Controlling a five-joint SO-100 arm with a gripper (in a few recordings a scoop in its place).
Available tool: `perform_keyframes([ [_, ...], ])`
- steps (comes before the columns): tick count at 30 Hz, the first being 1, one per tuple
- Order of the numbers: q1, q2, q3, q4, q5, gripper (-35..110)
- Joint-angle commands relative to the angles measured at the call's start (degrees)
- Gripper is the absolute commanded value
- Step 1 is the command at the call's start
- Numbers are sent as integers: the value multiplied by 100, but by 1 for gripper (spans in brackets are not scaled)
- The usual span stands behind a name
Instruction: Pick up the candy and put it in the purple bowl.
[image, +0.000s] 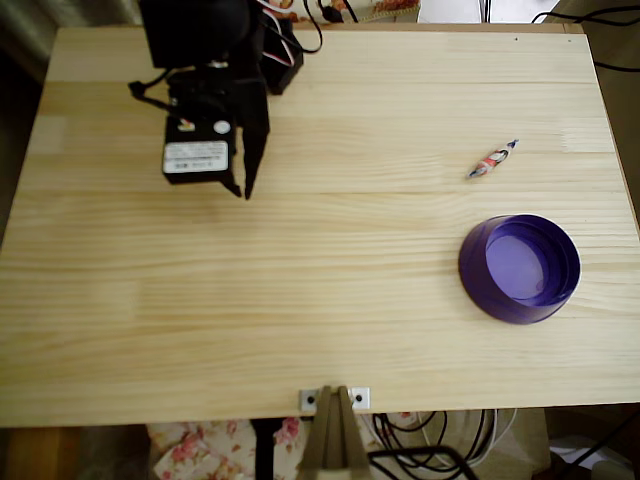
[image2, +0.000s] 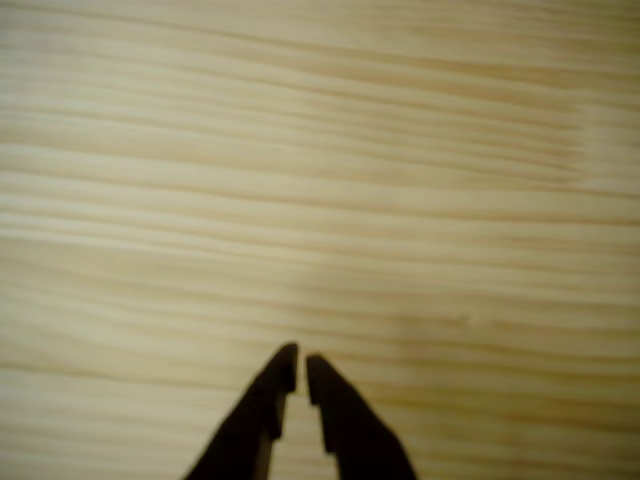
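Black two-finger gripper (image: 243, 190) hovers at the pale wooden table (image: 320, 300)'s upper left, jaws nearly closed, empty | small red-and-white wrapped candy (image: 492, 160) lies right, near the bowl; likely light and crinkly, best pinched mid-body | translucent purple plastic bowl (image: 519, 268) sits empty.

Probably a home hobby corner rather than a lab. A pale pine table (image: 320, 300) stands over floral fabric (image: 215, 445), with loose cables (image: 440, 445) trailing beneath its near edge and behind it.
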Motion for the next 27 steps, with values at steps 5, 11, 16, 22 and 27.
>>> perform_keyframes([
  [5,123,193,-132,44,-105,0],
  [11,123,193,-132,44,-105,0],
  [16,123,193,-132,44,-114,0],
  [22,79,193,-132,44,-149,0],
  [27,114,193,-132,44,-141,0],
])
